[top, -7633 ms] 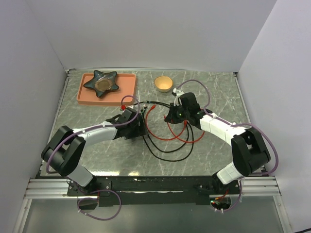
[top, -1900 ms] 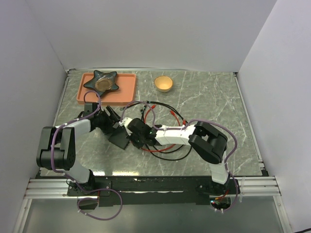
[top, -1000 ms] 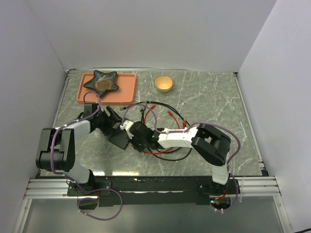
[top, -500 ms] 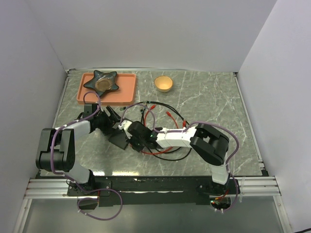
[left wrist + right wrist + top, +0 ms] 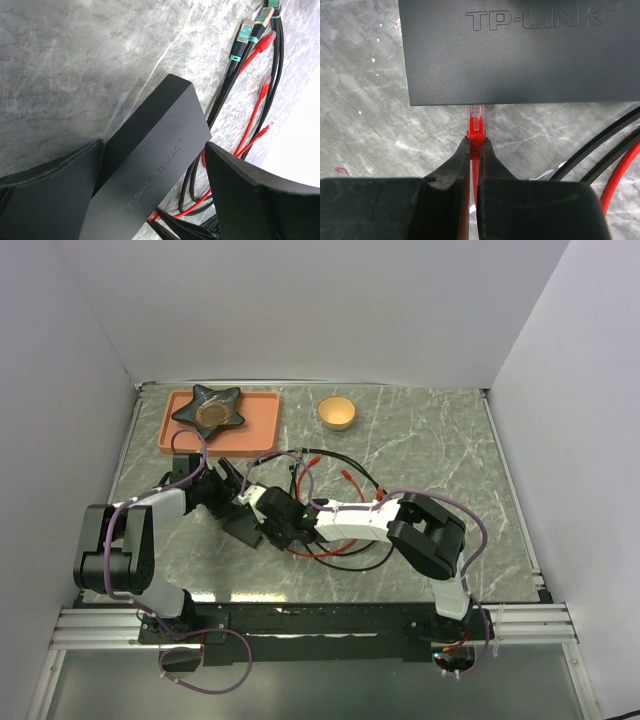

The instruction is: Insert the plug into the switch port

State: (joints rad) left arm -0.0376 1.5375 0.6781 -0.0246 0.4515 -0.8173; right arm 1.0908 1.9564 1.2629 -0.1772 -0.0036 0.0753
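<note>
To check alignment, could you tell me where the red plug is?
Right wrist view, centre: the red plug sits pinched in the right gripper, its clear tip at the edge of the black switch box.

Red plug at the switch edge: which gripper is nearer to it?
Right. The right gripper pinches the cable just behind the plug, whose tip meets the switch edge. The left gripper straddles the switch body, away from the plug.
</note>
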